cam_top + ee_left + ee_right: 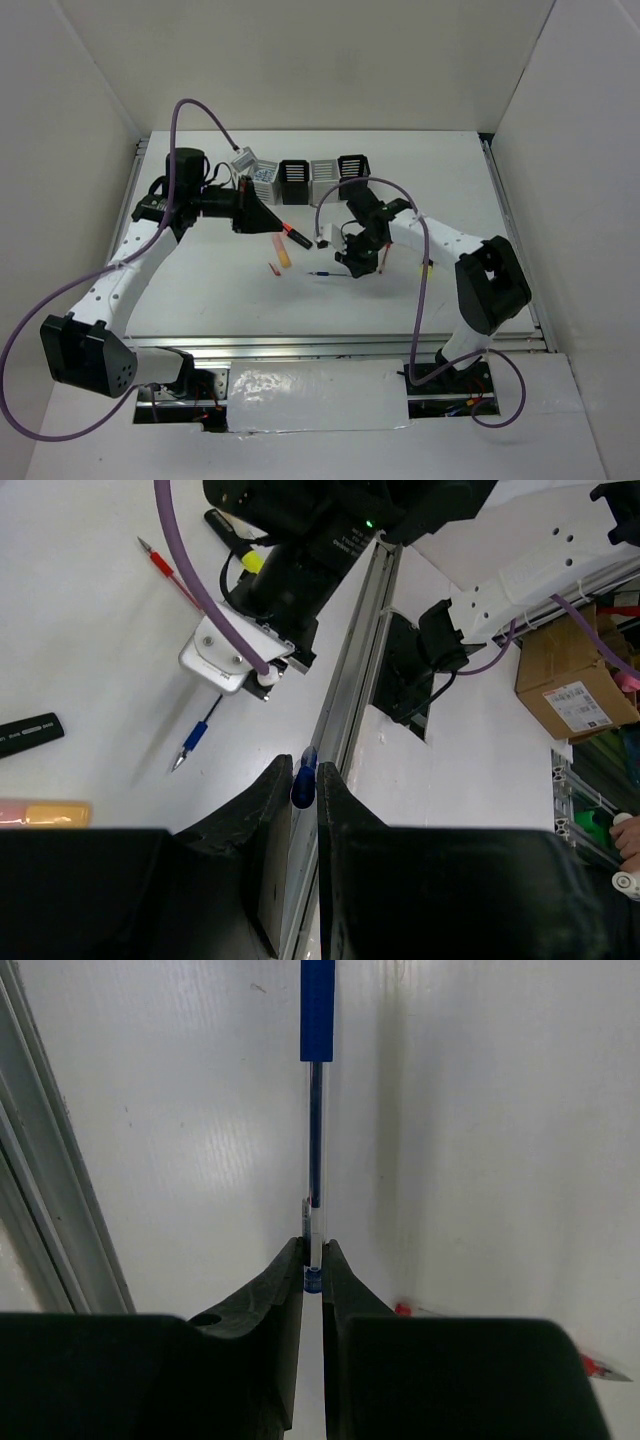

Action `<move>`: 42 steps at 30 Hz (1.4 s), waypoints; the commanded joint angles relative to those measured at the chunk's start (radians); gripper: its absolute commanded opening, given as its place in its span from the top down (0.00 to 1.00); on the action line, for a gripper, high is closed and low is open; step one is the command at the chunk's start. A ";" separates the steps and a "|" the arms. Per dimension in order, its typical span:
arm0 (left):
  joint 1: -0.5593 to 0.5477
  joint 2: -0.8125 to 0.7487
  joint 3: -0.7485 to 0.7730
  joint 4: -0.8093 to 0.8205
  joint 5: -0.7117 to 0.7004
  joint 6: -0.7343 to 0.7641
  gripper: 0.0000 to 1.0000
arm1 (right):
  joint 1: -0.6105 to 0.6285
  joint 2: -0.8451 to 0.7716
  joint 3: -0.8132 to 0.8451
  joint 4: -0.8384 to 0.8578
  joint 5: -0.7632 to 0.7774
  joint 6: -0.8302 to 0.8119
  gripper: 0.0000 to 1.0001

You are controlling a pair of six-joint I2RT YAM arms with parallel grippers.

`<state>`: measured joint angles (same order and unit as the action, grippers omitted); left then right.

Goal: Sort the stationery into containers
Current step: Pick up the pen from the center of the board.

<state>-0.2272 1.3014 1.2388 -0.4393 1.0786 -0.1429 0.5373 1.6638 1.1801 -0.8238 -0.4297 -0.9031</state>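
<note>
Above the white table [480, 1110], right gripper [312, 1260] is pinched onto the tail end of the thin blue pen [315, 1110] sticking straight out ahead of it, left gripper [304, 768] squeezes a small blue piece [303, 786], and the cardboard box [555, 660] label [583, 697] is unreadable.

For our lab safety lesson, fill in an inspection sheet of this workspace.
Surface: white table, no spills seen.
Job's things: row of four cups at the back; peach marker and thin red pen lying loose.
Clutter: nothing seen.
Grippers: left gripper shut on small blue piece; right gripper shut on thin blue pen.
Cables: purple cables loop above the arms.
Surroundings: white walls; cardboard box off the table.
</note>
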 commanded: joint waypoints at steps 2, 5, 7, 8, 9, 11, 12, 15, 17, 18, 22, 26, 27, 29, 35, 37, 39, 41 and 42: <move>0.008 -0.037 -0.021 0.068 0.041 -0.035 1.00 | 0.038 0.004 -0.014 0.049 0.084 0.151 0.97; 0.009 -0.045 -0.035 0.096 0.040 -0.049 1.00 | 0.065 0.008 -0.052 0.093 0.137 0.167 0.96; 0.009 -0.045 -0.036 0.099 0.041 -0.049 1.00 | 0.085 0.005 -0.088 0.118 0.173 0.174 0.95; 0.012 -0.045 -0.038 0.106 0.044 -0.053 1.00 | 0.090 0.007 -0.097 0.133 0.180 0.187 0.95; 0.015 -0.047 -0.048 0.116 0.047 -0.061 1.00 | 0.096 0.013 -0.106 0.137 0.183 0.190 0.95; 0.019 -0.047 -0.056 0.145 0.055 -0.084 1.00 | 0.111 0.025 -0.112 0.143 0.198 0.208 0.95; 0.017 -0.050 -0.064 0.149 0.053 -0.087 1.00 | 0.118 0.036 -0.114 0.143 0.200 0.211 0.95; 0.017 -0.054 -0.075 0.174 0.055 -0.106 1.00 | 0.130 0.053 -0.114 0.153 0.215 0.231 0.86; 0.017 -0.056 -0.076 0.178 0.055 -0.109 1.00 | 0.135 0.062 -0.112 0.160 0.224 0.242 0.80; 0.017 -0.056 -0.076 0.175 0.053 -0.106 1.00 | 0.136 0.065 -0.112 0.163 0.226 0.245 0.78; 0.017 -0.057 -0.075 0.171 0.052 -0.100 1.00 | 0.150 0.086 -0.111 0.167 0.250 0.257 0.64; 0.019 -0.059 -0.079 0.171 0.050 -0.098 1.00 | 0.170 0.102 -0.105 0.170 0.264 0.262 0.55; 0.019 -0.060 -0.081 0.171 0.050 -0.095 1.00 | 0.174 0.105 -0.102 0.169 0.270 0.262 0.54; 0.019 -0.059 -0.078 0.162 0.052 -0.089 1.00 | 0.176 0.117 -0.097 0.169 0.272 0.260 0.57; 0.019 -0.065 -0.079 0.140 0.052 -0.069 1.00 | 0.173 0.140 -0.102 0.169 0.269 0.239 0.69; 0.020 -0.070 -0.082 0.133 0.050 -0.060 1.00 | 0.173 0.137 -0.114 0.176 0.264 0.234 0.81; 0.026 -0.073 -0.088 0.129 0.058 -0.061 1.00 | 0.170 0.126 -0.125 0.179 0.252 0.228 0.95; 0.041 -0.080 -0.096 0.110 0.066 -0.047 1.00 | 0.161 0.099 -0.137 0.183 0.229 0.230 1.00; 0.049 -0.080 -0.091 0.094 0.070 -0.038 1.00 | 0.155 0.087 -0.134 0.169 0.215 0.231 1.00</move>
<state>-0.2001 1.2549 1.1500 -0.3271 1.1061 -0.2260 0.7017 1.7615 1.0748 -0.6739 -0.1616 -0.6708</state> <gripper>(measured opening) 0.247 0.096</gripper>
